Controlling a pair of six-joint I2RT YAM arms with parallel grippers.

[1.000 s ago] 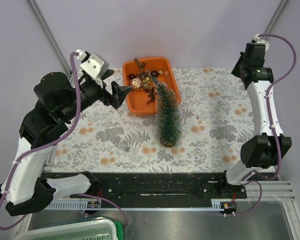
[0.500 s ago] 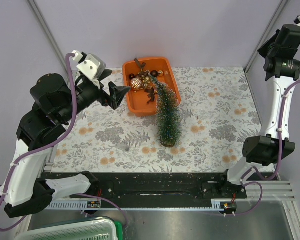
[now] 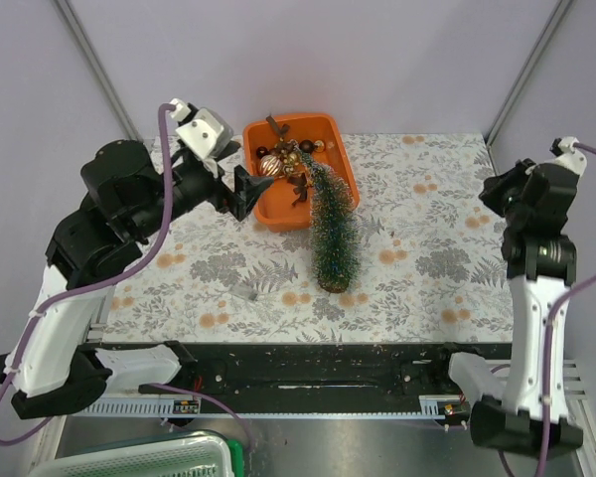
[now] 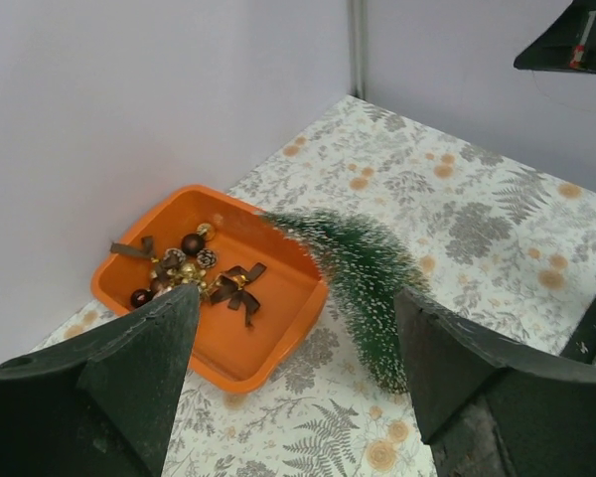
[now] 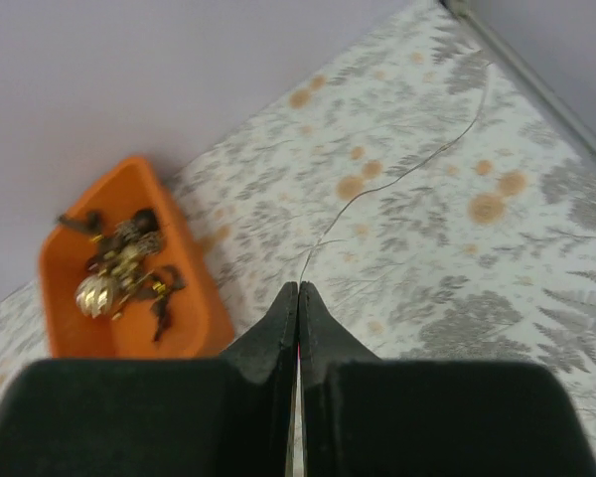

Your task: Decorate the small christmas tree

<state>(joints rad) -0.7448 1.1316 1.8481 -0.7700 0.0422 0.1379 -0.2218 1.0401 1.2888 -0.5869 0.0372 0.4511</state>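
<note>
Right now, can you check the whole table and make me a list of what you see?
Surface: tablecloth with fern and flower prints, lying flat.
Job's things: small christmas tree, no decorations seen on it, tip over the orange tray; ornaments in the tray.
Clutter: small grey bit on the cloth; thin thread at the right claw's tips.
Claws: left claw open, empty; right claw shut, holding a thin thread.
Cables: purple cables along both arms.
Surroundings: lilac walls; green basket by the left arm's base.
</note>
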